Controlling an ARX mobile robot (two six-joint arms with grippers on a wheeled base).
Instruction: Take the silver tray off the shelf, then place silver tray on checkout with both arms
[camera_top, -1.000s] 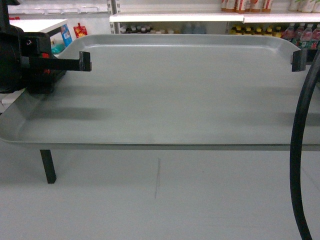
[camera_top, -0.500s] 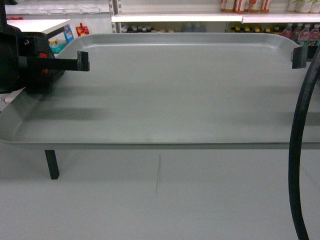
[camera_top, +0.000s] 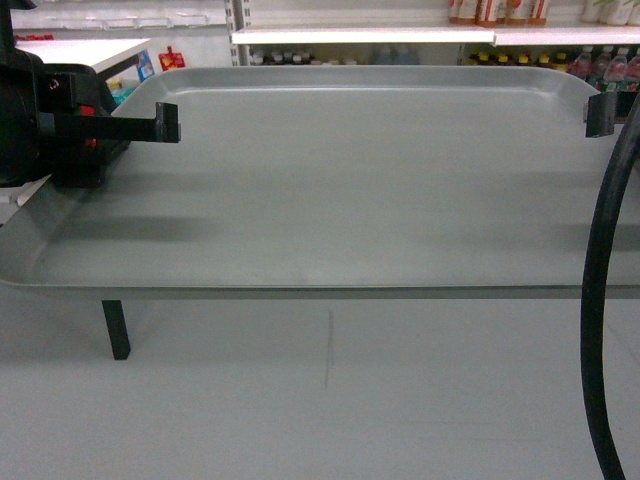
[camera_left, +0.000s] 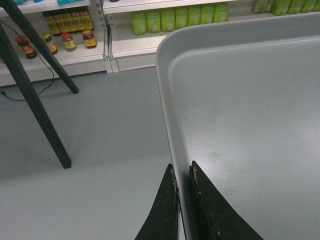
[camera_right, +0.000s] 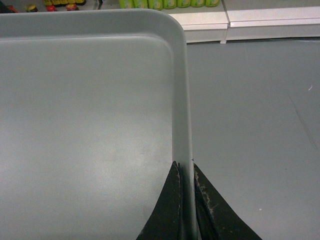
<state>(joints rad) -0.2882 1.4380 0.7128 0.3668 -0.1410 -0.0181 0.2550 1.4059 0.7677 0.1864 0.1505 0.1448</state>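
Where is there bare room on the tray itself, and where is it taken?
The whole inside of the silver tray is bare, from rim to rim. Only its two short edges are taken: the left gripper clamps one rim, the right gripper the other.

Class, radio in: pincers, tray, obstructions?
Left pincer and right pincer each shut on a side rim. Dull grey rectangular tray held level, clear of the floor. Nothing obstructing it.

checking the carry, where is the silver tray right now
The silver tray fills the middle of the head view, held in the air between the left gripper on its left rim and the right gripper on its right rim.
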